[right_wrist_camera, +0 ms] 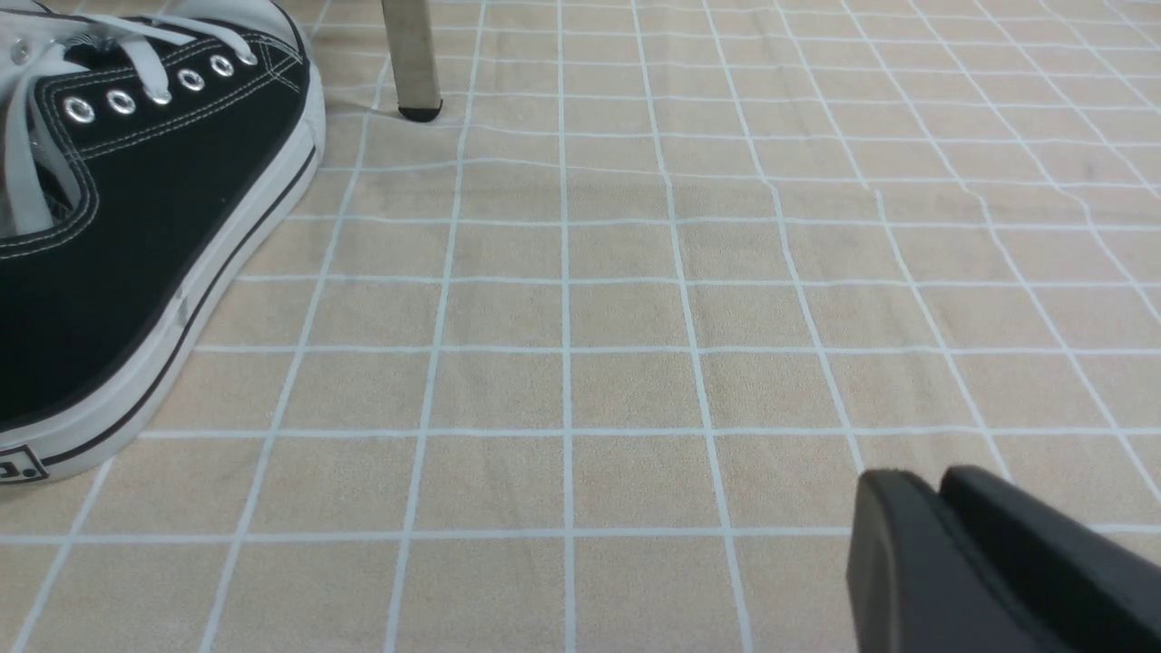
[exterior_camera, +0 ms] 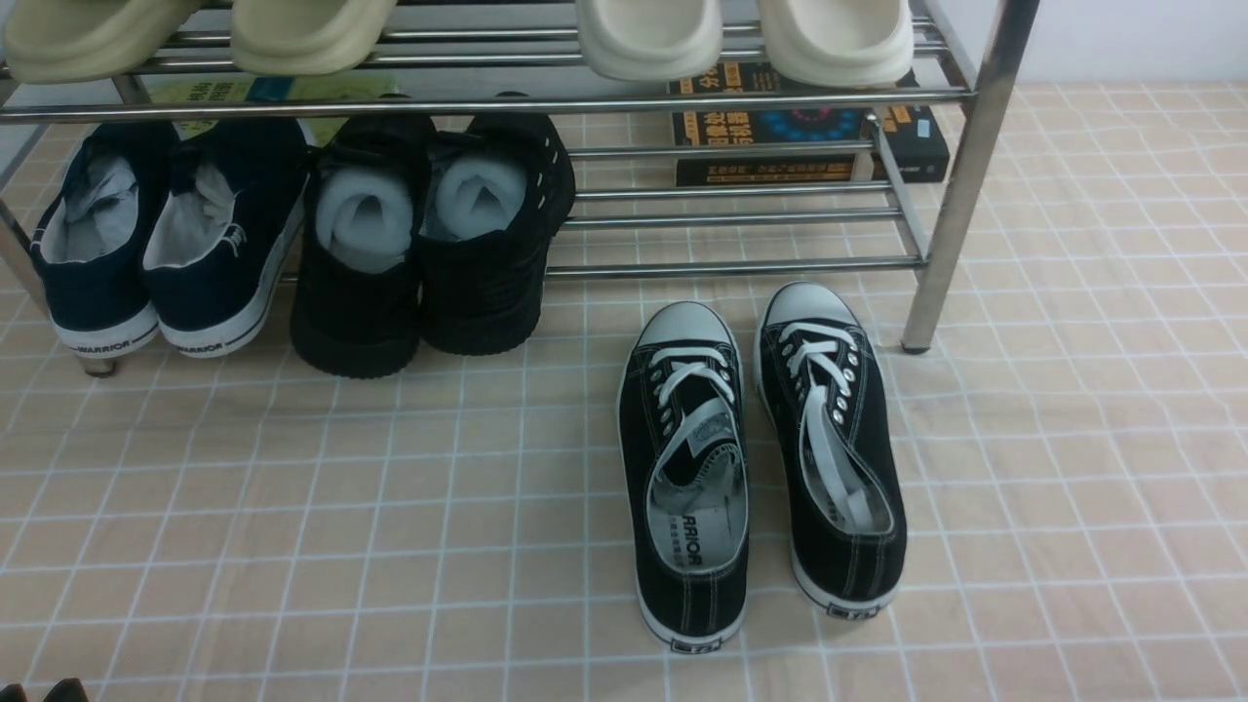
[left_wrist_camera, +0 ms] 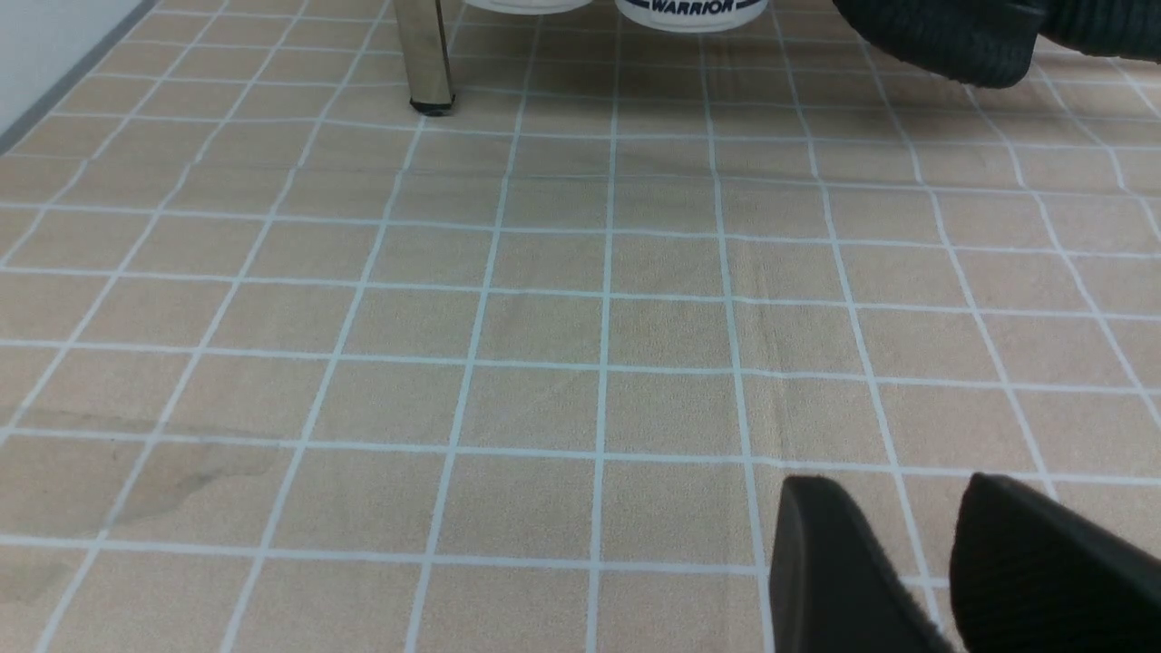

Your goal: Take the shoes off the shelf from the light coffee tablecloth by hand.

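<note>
The two black canvas shoes stand side by side on the light coffee tablecloth [exterior_camera: 390, 507], toes toward the shelf [exterior_camera: 960, 175], just in front of its lower tier: one shoe [exterior_camera: 687, 468] on the left, the other [exterior_camera: 829, 458] on the right. The right wrist view shows the side of one shoe [right_wrist_camera: 136, 245] and a shelf leg [right_wrist_camera: 413, 54]. My right gripper [right_wrist_camera: 921, 481] is shut and empty, low over the cloth beside that shoe. My left gripper [left_wrist_camera: 898, 485] is open and empty over bare cloth; its dark tip shows in the front view's bottom corner [exterior_camera: 58, 690].
Navy sneakers [exterior_camera: 166, 244] and black chunky shoes [exterior_camera: 429, 253] stuffed with white foam sit on the lower tier at the left. Cream slippers [exterior_camera: 643, 34] rest on the upper tier. Books [exterior_camera: 809, 127] lie behind the shelf. A chrome leg [left_wrist_camera: 426, 54] stands ahead of my left gripper.
</note>
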`<state>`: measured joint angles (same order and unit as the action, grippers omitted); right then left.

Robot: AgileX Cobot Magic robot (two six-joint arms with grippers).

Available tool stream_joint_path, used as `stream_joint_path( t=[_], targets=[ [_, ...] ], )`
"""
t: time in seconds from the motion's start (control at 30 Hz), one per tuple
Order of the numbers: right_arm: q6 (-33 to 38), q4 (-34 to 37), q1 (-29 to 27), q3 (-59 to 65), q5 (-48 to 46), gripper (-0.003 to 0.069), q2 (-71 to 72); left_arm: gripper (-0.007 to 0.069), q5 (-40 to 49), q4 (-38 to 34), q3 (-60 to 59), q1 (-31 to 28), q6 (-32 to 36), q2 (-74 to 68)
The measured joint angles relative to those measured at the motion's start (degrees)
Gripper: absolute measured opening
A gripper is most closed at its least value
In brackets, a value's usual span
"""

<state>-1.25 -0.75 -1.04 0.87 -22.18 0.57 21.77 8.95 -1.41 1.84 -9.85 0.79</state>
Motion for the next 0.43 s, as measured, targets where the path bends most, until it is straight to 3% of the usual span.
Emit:
stream_joint_path(
  t=[0.43],
  targets=[
    [0.0,0.0,0.0,0.0,0.0,0.0092,0.0,0.0239,0.0,0.0,0.0,0.0,0.0,0.0]
  ],
)
